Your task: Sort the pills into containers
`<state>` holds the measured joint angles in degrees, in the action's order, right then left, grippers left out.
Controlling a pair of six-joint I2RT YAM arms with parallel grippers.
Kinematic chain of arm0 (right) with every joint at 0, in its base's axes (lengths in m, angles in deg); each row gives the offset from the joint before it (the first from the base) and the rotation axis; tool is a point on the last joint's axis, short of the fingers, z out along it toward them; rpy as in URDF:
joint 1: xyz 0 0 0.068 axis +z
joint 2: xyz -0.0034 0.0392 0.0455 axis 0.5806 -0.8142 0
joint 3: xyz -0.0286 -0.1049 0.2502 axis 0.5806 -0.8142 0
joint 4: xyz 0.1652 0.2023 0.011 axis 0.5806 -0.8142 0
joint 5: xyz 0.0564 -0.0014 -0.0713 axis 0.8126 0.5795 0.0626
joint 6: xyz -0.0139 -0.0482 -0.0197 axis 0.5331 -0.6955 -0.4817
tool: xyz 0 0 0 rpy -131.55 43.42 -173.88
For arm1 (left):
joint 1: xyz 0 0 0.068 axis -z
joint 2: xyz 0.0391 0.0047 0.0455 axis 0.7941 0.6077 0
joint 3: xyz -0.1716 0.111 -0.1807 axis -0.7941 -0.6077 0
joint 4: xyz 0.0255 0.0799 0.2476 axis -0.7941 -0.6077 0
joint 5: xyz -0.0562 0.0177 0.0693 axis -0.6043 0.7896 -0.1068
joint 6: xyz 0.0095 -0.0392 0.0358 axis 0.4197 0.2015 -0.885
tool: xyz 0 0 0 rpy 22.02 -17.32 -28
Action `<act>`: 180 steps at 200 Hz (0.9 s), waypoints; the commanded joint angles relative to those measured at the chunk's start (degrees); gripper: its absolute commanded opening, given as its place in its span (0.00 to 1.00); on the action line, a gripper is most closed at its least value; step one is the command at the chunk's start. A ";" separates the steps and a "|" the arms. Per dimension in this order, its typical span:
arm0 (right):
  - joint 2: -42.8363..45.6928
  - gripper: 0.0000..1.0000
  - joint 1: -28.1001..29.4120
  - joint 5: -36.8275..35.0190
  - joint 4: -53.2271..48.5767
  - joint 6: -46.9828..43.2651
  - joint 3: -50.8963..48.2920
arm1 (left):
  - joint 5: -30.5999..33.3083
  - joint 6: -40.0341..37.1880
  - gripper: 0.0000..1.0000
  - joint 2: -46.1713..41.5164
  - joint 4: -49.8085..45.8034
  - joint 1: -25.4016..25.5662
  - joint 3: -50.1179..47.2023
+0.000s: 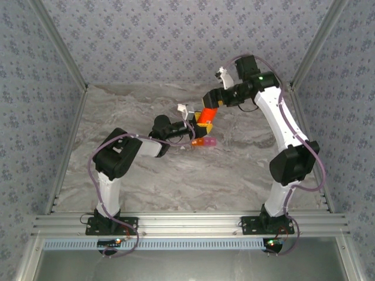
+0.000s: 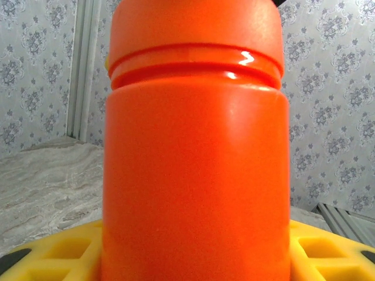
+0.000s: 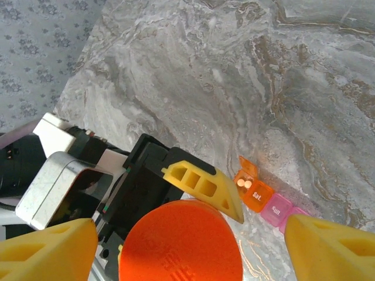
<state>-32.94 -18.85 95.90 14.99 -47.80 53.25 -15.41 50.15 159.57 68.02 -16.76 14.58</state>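
Observation:
My left gripper is shut on the round orange bottle, which it holds upright. Its yellow fingers press on both sides of the bottle's base. My right gripper hangs open just above the bottle's cap. Its yellow fingers stand wide on either side of the cap and clear of it. On the table in front of the bottle lies the tiny pill box. The flap of its orange cell is up, and two pale pills lie inside. The pink cell is closed.
The marble tabletop stretches out around the arms. Patterned walls close in the back and both sides. An aluminium rail runs along the near edge by the arm bases.

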 commanded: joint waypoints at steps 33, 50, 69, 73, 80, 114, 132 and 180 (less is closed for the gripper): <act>0.03 0.79 0.76 1.78 -2.40 -2.56 -0.29 | -0.82 0.38 0.00 -0.63 3.78 0.45 1.44; 0.16 0.77 0.76 1.78 -2.41 -2.58 -0.72 | -0.87 0.33 0.00 -0.69 3.75 0.49 1.44; 0.37 0.76 0.74 1.94 -2.38 -2.58 -1.33 | -0.84 0.42 0.00 -0.54 3.78 0.48 1.44; 0.46 0.76 0.76 1.97 -2.23 -2.58 -1.49 | -0.81 0.42 0.00 -0.54 3.74 0.45 1.44; 0.63 0.76 0.74 2.06 -2.16 -2.58 -1.72 | -0.81 0.42 0.00 -0.53 3.74 0.47 1.45; 1.08 0.65 0.76 2.24 -1.76 -2.49 -2.79 | -0.81 0.42 0.00 -0.54 3.74 0.46 1.48; 1.34 0.57 0.85 2.24 -1.71 -2.24 -3.06 | -0.79 0.46 0.00 -0.45 3.74 0.44 1.56; 2.77 0.49 2.34 -2.70 1.57 4.61 -6.71 | -0.77 0.34 0.00 -0.44 3.74 0.48 1.71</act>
<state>-32.22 -17.87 96.58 15.43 -48.41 49.32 -15.50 50.19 159.57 67.32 -16.78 14.58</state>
